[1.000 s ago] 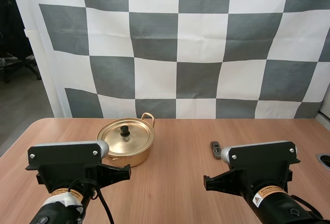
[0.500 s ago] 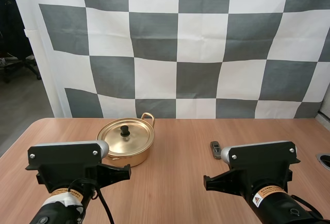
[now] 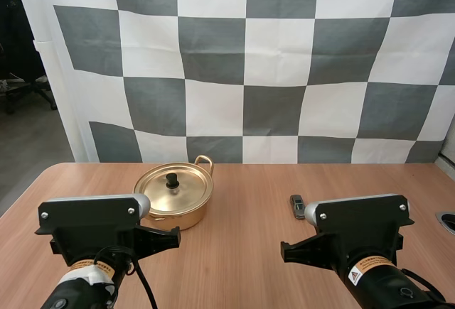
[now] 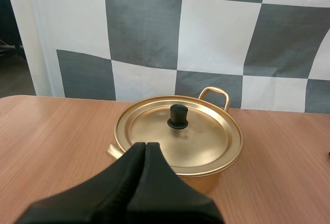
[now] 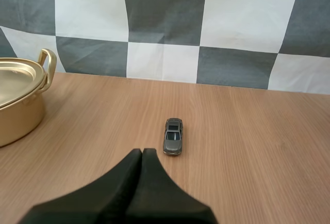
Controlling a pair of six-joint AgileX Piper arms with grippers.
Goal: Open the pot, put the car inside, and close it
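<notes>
**Left pincer (image 4: 145,144):** clenched on nothing, its two black fingers lying together as one wedge. Directly ahead of its tips sits the round gold-coloured metal pot (image 4: 203,181), close but not touching. The flat gold-coloured lid (image 4: 206,139) is seated square on the rim. Its black knob (image 4: 178,116) stands upright beyond the tips and above their level. A loop handle (image 4: 214,96) shows on the pot's far side.

**Right pincer (image 5: 142,151):** likewise clenched and empty. The small grey toy car (image 5: 173,136) lies on the wooden tabletop (image 5: 258,147) just beyond the tips, a little off their line on the side away from the pot, its length running away from the pincer. Car and pot are well apart.

**Status, by judgement:** no step is done yet. The pot is shut and the car is outside it.

**Risks noted:**
- Both pincers must release before any grasp. A closed wedge driven forward would shove the knob or skid the car instead of gripping it.
- The knob is small and smooth. An off-centre pinch could let the lid tilt, slip, or drag the light pot along.
- The car is low and sits on wheels. Fingers closing across its ends, or one finger landing first, could roll it away.
- A lid held low would block the car's drop into the pot.
</notes>
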